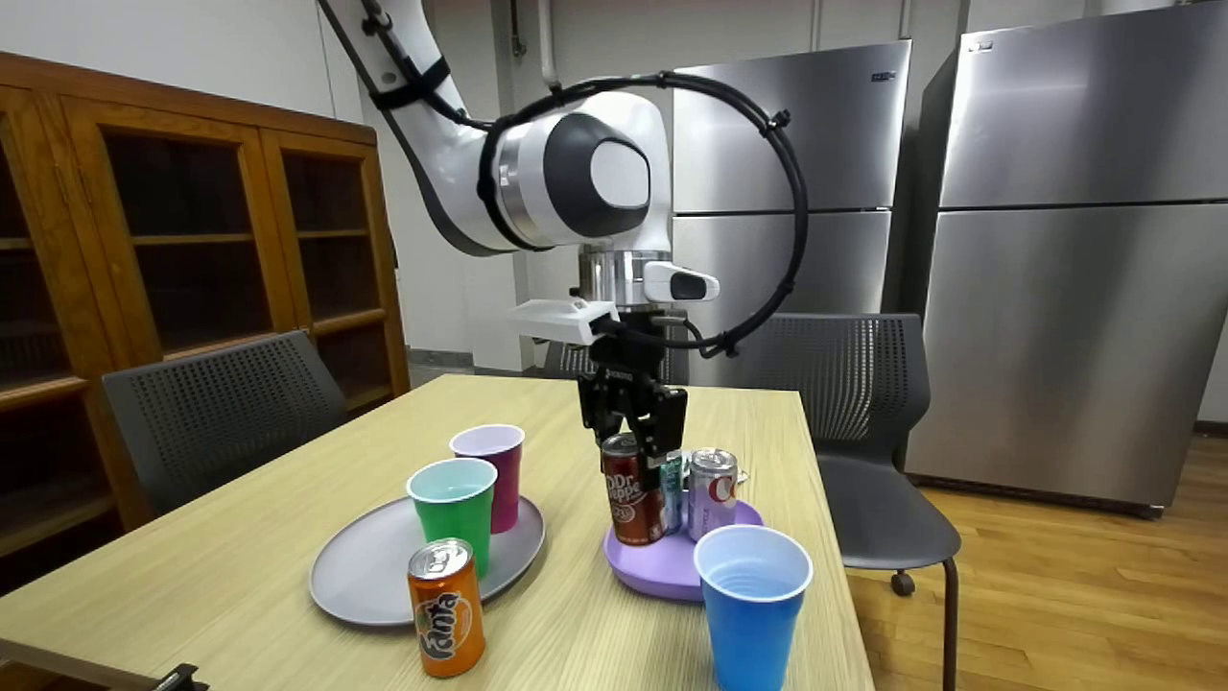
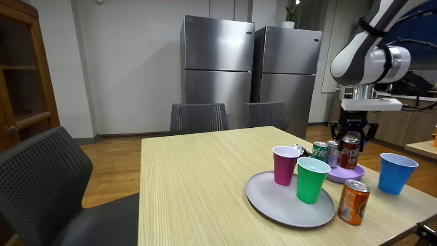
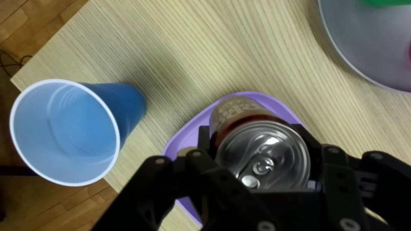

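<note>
My gripper [image 1: 630,459] points straight down, its two black fingers on either side of a dark red Dr Pepper can [image 1: 633,501]. In the wrist view the gripper [image 3: 255,136] has both fingers against the can [image 3: 263,154], just below its silver lid. The can leans slightly in an exterior view. It is at the purple plate [image 1: 662,582]; whether its base touches the plate I cannot tell. A lilac-silver can [image 1: 712,499] and a green Sprite can [image 2: 320,152] stand close beside it on the plate. The gripper hides them in the wrist view.
A blue cup [image 1: 753,614] stands near the purple plate and table corner. A grey plate [image 2: 269,198] holds a green cup [image 2: 311,181] and a magenta cup [image 2: 284,167]. An orange Fanta can [image 1: 446,614] stands beside it. Crumpled foil [image 2: 297,148] lies behind. Chairs surround the table.
</note>
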Available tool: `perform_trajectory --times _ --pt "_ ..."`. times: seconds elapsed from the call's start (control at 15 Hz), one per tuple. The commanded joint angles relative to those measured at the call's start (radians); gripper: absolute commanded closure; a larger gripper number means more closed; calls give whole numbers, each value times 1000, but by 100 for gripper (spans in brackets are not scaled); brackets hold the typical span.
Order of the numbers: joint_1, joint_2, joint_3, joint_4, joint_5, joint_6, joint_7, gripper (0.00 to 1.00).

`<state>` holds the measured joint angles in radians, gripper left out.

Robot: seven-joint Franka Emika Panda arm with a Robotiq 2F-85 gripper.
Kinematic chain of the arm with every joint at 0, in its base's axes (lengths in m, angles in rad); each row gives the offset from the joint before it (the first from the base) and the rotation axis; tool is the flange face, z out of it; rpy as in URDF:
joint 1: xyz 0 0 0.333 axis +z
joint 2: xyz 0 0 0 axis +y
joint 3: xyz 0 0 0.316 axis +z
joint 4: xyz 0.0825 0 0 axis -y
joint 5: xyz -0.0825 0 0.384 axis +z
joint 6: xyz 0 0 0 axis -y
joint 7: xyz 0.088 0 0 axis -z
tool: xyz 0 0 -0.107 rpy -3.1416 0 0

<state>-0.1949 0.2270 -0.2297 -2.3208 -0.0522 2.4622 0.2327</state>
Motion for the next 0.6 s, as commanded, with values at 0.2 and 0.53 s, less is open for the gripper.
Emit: perform_trajectory --times 0.2,0.53 --pt "9 119 -1 132 38 -26 24 62" --pt "15 175 0 177 53 -34 23 62"
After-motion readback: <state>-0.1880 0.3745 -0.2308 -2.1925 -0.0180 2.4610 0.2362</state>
